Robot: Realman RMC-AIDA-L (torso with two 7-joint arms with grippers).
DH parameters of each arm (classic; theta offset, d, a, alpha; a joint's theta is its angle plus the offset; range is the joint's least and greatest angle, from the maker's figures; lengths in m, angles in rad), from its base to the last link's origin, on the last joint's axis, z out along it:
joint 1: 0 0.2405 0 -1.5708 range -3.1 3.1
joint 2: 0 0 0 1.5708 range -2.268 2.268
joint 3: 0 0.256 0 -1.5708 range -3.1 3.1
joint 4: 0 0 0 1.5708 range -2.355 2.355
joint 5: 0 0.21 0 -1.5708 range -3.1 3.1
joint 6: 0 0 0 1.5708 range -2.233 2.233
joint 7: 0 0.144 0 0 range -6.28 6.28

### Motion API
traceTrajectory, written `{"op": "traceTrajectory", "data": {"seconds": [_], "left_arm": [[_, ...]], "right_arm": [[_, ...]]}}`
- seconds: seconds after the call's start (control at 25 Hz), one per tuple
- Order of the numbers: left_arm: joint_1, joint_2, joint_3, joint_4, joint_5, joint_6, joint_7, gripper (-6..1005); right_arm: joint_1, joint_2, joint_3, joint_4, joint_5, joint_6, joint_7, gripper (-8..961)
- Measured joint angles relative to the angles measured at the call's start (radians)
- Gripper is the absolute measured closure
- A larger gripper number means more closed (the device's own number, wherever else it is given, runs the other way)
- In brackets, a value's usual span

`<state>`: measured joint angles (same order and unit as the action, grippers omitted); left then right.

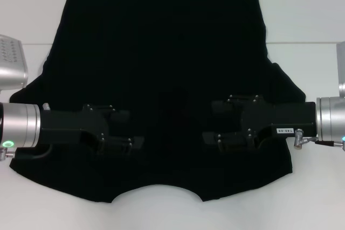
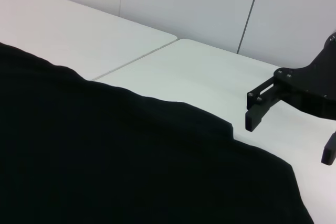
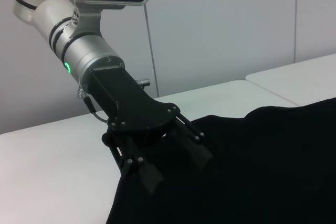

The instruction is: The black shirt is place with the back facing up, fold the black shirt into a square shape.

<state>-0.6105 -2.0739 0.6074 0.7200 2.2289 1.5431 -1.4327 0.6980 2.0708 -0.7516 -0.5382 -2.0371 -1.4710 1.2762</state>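
Nearest the head camera is the curved neckline of the black shirt (image 1: 161, 52), at the lower middle of the frame. From there the cloth spreads flat upward across the white table (image 1: 312, 14) and fills the middle of the picture up to the top edge, with its short sleeves reaching toward the left and right sides.

At the lower left, the left gripper (image 1: 129, 130) comes in from the left edge and is above the shirt, with its fingers pointing to the centre. Its two fingers stand apart, with a clear gap between them; the right wrist view (image 3: 176, 163) shows the same.

At the lower right, the right gripper (image 1: 214, 122) comes in from the right edge, also over the shirt, facing the left one. Its fingers are spread too, holding nothing.
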Motion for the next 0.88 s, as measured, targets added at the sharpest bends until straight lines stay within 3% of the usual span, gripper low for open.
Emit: {"op": "traceTrajectory", "data": {"seconds": [0.2, 0.32, 0.6, 0.88], "left_arm": [[0.003, 0.0, -0.009, 0.0, -0.004, -0.02, -0.001, 161], [0.003, -0.006, -0.084, 0.005, -0.01, -0.08, -0.036, 162], [0.008, 0.005, -0.165, 0.021, -0.009, -0.249, -0.256, 162], [0.066, 0.012, -0.221, 0.127, -0.001, -0.285, -0.464, 161]], "right_arm": [[0.0, 0.004, 0.007, -0.003, 0.0, 0.0, 0.0, 71], [0.004, 0.008, 0.021, 0.001, 0.011, 0.0, -0.003, 72], [0.021, 0.018, 0.018, 0.033, 0.067, 0.035, -0.005, 72], [0.049, 0.024, 0.016, 0.082, 0.097, 0.066, -0.006, 71]]}}
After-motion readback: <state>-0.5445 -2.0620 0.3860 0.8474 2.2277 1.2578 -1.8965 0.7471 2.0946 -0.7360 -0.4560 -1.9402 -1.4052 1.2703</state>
